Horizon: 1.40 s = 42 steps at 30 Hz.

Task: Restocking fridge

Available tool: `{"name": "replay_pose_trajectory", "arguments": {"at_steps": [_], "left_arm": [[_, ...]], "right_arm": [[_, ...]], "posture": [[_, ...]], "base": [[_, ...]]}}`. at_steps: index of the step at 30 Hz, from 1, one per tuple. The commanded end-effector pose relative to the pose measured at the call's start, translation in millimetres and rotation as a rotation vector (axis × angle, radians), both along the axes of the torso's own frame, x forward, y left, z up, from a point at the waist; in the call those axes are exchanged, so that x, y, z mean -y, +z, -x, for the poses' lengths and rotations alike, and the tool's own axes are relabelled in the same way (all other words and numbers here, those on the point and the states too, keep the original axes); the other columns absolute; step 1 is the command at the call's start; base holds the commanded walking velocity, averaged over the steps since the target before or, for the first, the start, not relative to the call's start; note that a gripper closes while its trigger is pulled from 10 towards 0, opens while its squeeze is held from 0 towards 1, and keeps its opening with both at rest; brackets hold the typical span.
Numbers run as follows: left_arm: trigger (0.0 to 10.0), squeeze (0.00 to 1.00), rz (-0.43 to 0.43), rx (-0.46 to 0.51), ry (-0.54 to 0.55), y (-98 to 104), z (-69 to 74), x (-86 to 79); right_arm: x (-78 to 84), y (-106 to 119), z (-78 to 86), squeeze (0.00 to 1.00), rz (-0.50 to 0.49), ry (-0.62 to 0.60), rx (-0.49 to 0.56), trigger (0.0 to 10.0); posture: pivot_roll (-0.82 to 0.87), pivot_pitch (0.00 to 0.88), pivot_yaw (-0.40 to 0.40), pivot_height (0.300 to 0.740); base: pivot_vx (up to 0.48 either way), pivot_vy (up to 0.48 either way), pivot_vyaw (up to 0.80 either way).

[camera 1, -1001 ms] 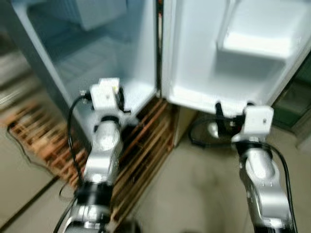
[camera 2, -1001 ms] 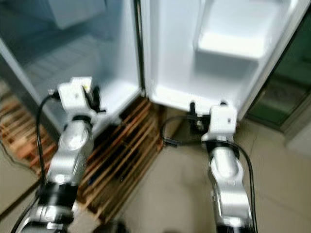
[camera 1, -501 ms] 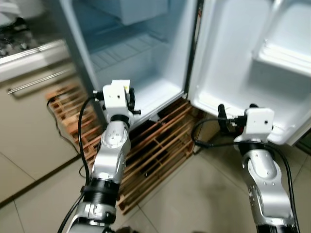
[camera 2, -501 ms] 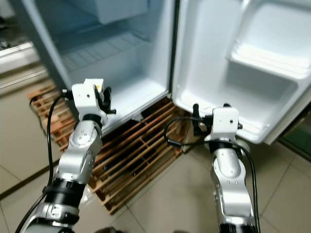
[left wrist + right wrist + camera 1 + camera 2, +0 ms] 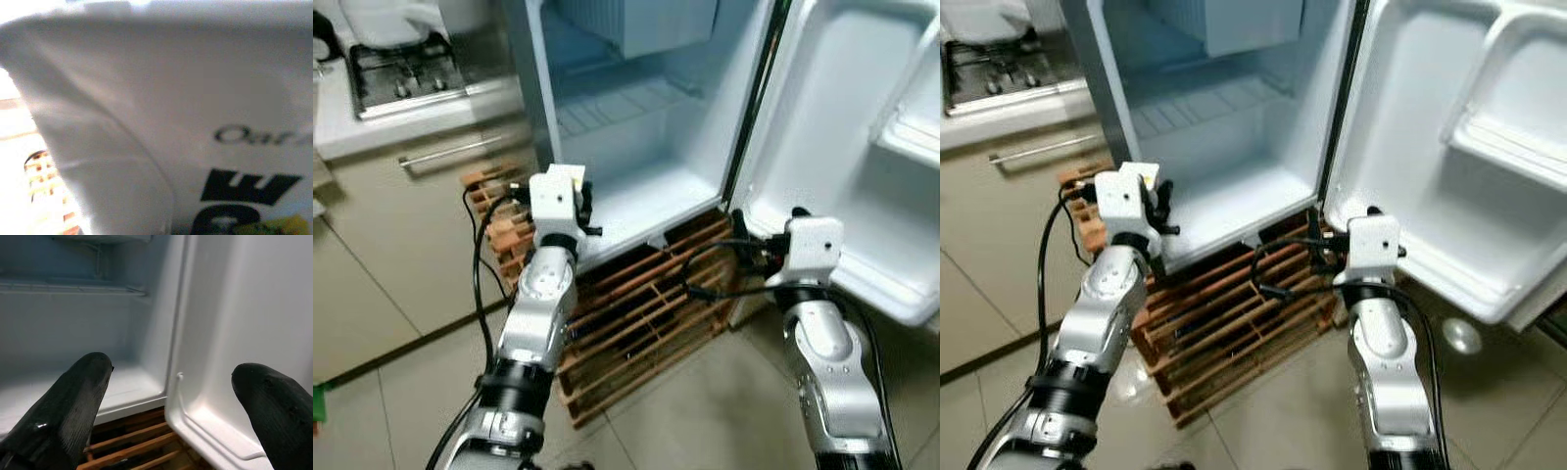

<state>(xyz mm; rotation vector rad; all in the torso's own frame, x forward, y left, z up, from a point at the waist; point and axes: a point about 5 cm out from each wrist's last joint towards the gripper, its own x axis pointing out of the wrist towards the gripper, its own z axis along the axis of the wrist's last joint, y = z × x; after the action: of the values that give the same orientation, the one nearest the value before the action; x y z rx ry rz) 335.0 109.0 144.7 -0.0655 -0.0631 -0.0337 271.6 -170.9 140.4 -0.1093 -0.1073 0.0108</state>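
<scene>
White carton (image 5: 195,122) in left pincer (image 5: 579,201)

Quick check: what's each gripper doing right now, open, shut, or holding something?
Left gripper: shut on a white carton, at the fridge opening.
Right gripper: open, holding nothing, near the fridge door.

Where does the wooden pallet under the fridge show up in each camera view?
Left eye view: wooden pallet at centre, under the open fridge.
Right eye view: centre, between both arms.
Left wrist view: slats beside a white printed package.
Right wrist view: slats between the right gripper fingers.
Shared landmark: fridge door bottom corner.
</scene>
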Motion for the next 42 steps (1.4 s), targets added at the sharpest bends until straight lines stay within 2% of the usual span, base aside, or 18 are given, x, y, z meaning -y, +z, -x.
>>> {"name": "replay_pose_trajectory", "arguments": {"at_steps": [1,7,9,17,20,28,30,36,42], "left_arm": [[10.0,0.0,-0.014,0.016,-0.018,5,-1.7,2.8],[10.0,0.0,-0.004,0.01,-0.035,4,-1.4,4.9],[10.0,0.0,0.015,0.0,-0.037,3,-1.6,5.6],[10.0,0.0,0.005,-0.005,-0.073,2,-1.3,8.8],[10.0,0.0,-0.003,0.006,-0.099,3,0.2,12.0],[10.0,0.0,0.017,0.002,-0.118,3,0.1,14.4],[10.0,0.0,0.044,0.003,-0.116,3,-0.3,14.2],[10.0,0.0,0.015,0.006,-0.127,4,-1.0,15.2],[10.0,0.0,0.035,-0.003,-0.107,2,-2.0,12.8]], "right_arm": [[-0.8,1,-2.1,0.08,-0.005,-0.001,0.006,10.0],[-2.2,-2,-2.3,0.07,-0.012,0.002,-0.007,10.0],[-3.2,-3,-2.3,0.04,-0.029,0.004,-0.015,10.0],[-4.2,-3,-2.0,0.06,-0.018,0.007,-0.008,10.0],[-2.1,-6,-1.8,0.05,-0.055,-0.014,-0.021,10.0],[-2.6,-5,-2.0,0.04,-0.039,-0.01,-0.023,10.0],[-2.7,-5,-2.1,0.04,-0.04,-0.009,-0.023,10.0],[-2.9,-5,-2.3,0.05,-0.032,-0.008,-0.02,10.0],[-2.8,-7,-3.2,0.05,-0.027,-0.012,-0.034,10.0]], "posture": [[-0.2,0.0,0.017,0.74],[-0.2,0.0,0.019,0.74],[-0.2,0.0,0.021,0.74],[-0.2,0.0,0.023,0.74],[-0.2,0.0,0.023,0.74],[-0.2,0.0,0.025,0.74],[-0.2,0.0,0.025,0.74],[-0.2,0.0,0.025,0.74],[-0.2,0.0,0.023,0.74]], "base": [[0.0,-0.439,0.68],[0.0,-0.431,0.68],[0.129,0.0,0.0],[0.0,0.0,0.4],[0.0,-0.456,0.0],[0.036,-0.428,0.0],[0.0,0.0,0.0],[0.0,0.0,0.0],[0.0,-0.226,0.37]]}}
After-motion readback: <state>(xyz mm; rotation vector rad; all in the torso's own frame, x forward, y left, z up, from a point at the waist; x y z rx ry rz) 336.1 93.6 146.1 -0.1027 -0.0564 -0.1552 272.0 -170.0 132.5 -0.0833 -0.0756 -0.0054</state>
